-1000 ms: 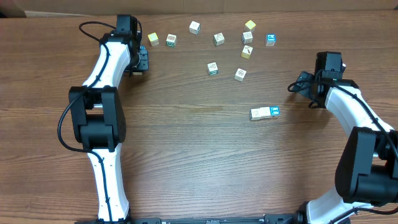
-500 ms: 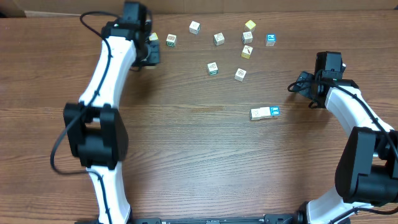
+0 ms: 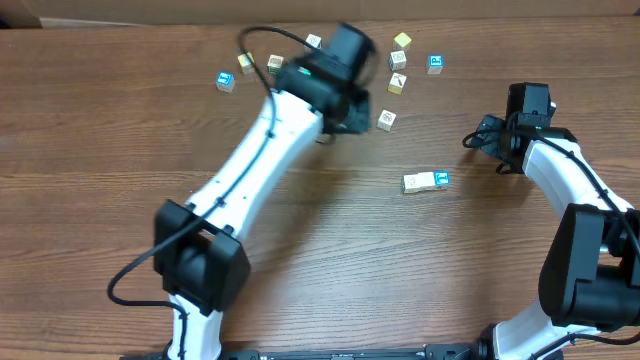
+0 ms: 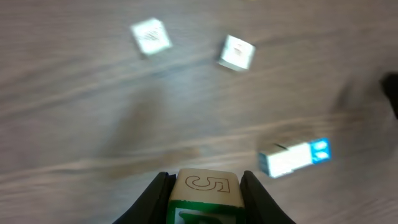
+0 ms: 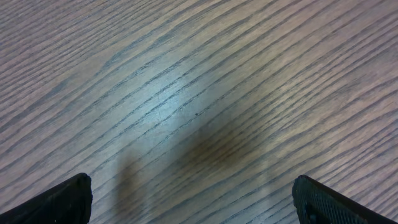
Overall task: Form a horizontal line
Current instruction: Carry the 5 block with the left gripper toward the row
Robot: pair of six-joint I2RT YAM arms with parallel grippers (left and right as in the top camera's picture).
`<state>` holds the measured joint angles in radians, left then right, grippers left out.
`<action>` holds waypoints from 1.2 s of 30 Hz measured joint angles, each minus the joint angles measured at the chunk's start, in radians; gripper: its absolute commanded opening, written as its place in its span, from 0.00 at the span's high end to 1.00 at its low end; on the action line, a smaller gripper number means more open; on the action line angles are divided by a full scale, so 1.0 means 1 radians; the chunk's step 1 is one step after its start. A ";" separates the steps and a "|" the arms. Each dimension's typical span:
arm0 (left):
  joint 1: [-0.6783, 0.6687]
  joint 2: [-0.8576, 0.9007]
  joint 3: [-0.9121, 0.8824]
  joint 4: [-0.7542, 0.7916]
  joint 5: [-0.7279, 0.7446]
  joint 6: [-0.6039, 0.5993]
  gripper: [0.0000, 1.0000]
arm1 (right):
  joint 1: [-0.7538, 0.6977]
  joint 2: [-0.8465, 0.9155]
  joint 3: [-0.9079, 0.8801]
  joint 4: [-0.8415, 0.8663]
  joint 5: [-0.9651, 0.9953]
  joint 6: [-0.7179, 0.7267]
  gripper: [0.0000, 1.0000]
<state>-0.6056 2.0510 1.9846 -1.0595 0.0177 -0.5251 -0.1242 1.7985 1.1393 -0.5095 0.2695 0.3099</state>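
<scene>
My left gripper (image 4: 204, 198) is shut on a wooden cube (image 4: 204, 190) with a cream top marked "5" and a green front face. In the overhead view the left gripper (image 3: 348, 108) hangs over the middle back of the table, blurred. A short row (image 3: 426, 181) of three touching cubes, cream and blue, lies to its right and nearer the front. The row also shows in the left wrist view (image 4: 294, 158). My right gripper (image 5: 193, 199) is open over bare wood, at the right side (image 3: 482, 137).
Several loose cubes lie along the back: a blue one (image 3: 224, 81) at left, a yellow one (image 3: 402, 41), another blue one (image 3: 435, 63) and a cream one (image 3: 386, 120). Two pale cubes (image 4: 151, 36) (image 4: 236, 52) show in the left wrist view.
My left arm has swung from the back left to the middle back with the cube in its jaws. A blue cube now shows at the back left. The right arm has not moved.
</scene>
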 measured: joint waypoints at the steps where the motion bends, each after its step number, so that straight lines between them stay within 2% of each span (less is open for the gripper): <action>1: -0.021 0.002 0.000 0.001 -0.011 -0.016 0.76 | 0.000 0.000 0.000 0.000 0.000 0.000 0.00; 4: -0.089 0.019 0.000 0.001 -0.053 -0.070 0.70 | 0.000 0.000 0.000 0.000 0.000 0.000 0.00; 13: -0.150 0.153 0.000 0.001 -0.089 -0.182 0.72 | 0.000 0.000 0.000 0.001 0.000 0.001 0.00; 31: -0.148 0.289 0.000 0.011 -0.055 -0.226 0.72 | 0.000 0.000 0.000 0.001 0.000 0.000 0.00; 36: -0.148 0.289 0.000 0.012 -0.048 -0.228 0.67 | 0.000 0.000 0.000 0.000 0.000 0.000 0.00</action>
<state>-0.7532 2.3398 1.9846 -1.0477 -0.0299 -0.7532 -0.1246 1.7985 1.1393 -0.5091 0.2699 0.3099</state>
